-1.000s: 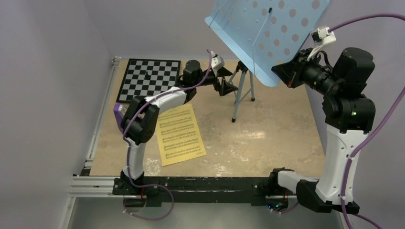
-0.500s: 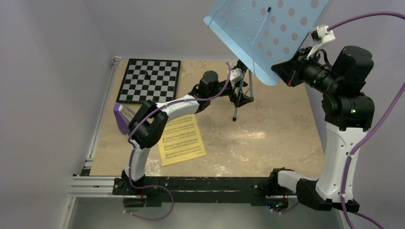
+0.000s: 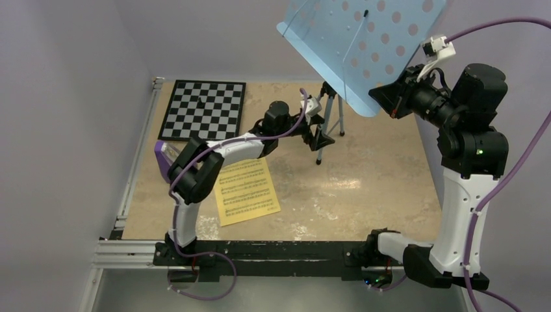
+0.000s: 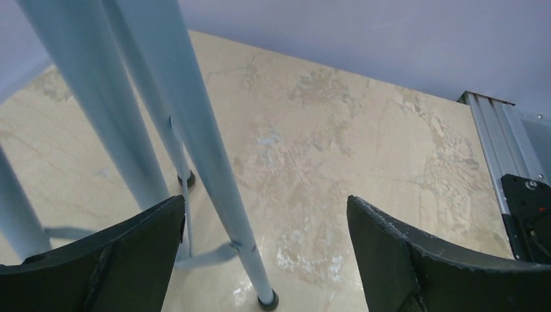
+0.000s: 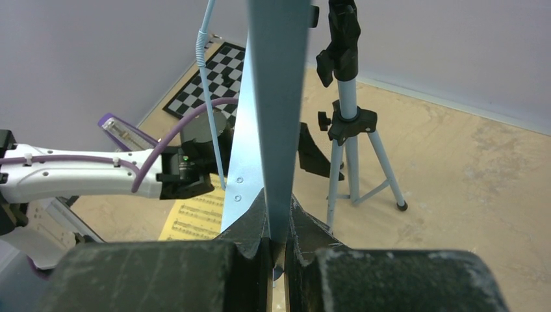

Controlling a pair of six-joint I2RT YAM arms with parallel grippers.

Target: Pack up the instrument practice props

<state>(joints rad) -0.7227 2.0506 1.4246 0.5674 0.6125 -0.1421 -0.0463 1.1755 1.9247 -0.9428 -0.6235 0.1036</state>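
Observation:
The light blue music stand stands at the back of the table, its hole-dotted tray point(image 3: 364, 45) tilted high over its tripod legs point(image 3: 330, 117). My right gripper point(image 3: 384, 97) is shut on the tray's lower edge point(image 5: 276, 97), the thin sheet pinched between the jaws point(image 5: 278, 231). Low beside the tripod, my left gripper point(image 3: 321, 138) is open. One leg point(image 4: 208, 162) passes between its fingers, nearer the left one, and the gripper point(image 4: 266, 227) touches nothing. The yellow sheet of music point(image 3: 247, 192) lies flat near the left arm. The purple metronome point(image 3: 162, 155) is partly hidden behind that arm.
A black-and-white checkerboard point(image 3: 205, 109) lies at the back left. Lilac walls close in on the left, back and right. A metal rail point(image 4: 494, 149) runs along the table's left edge. The left arm's cable point(image 5: 175, 140) loops near the tray.
My left gripper swung right from beside the tripod to its legs, then eased back slightly left and nearer. It stayed open. The right arm and the tray held still.

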